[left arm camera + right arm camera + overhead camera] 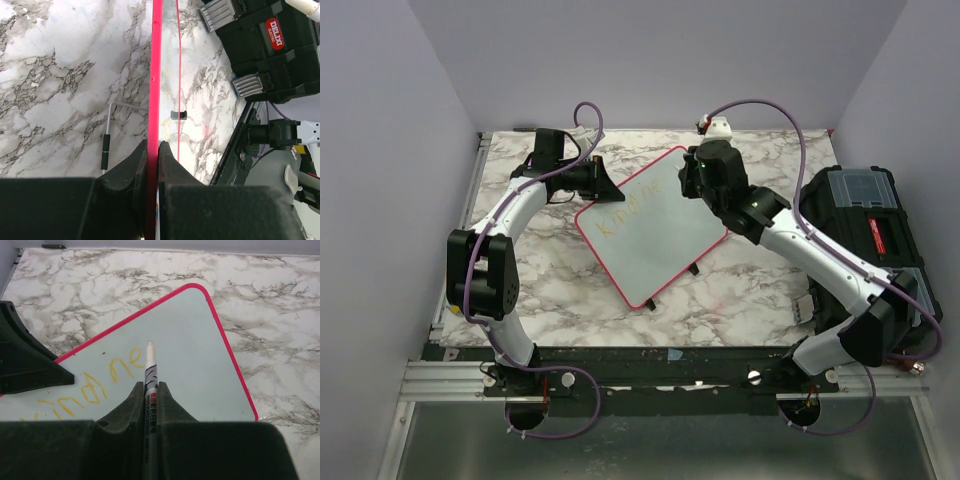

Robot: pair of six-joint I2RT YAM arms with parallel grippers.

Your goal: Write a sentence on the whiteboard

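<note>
The whiteboard (655, 230), white with a pinkish-red frame, lies tilted across the middle of the marble table. Yellow letters of the sentence (623, 210) run along its upper left part and read roughly "Kindne". My left gripper (604, 184) is shut on the whiteboard's left edge; in the left wrist view the red frame (156, 75) runs straight between the closed jaws of this gripper (153, 146). My right gripper (150, 386) is shut on a grey-and-white marker (150, 371). The marker's tip hovers at the board (200, 355), just right of the last yellow letter (134, 357).
A black toolbox (865, 215) stands at the table's right edge, close behind my right arm. Thin wire legs with black feet (693, 268) stick out from under the board's near edge. Grey walls close in the back and both sides.
</note>
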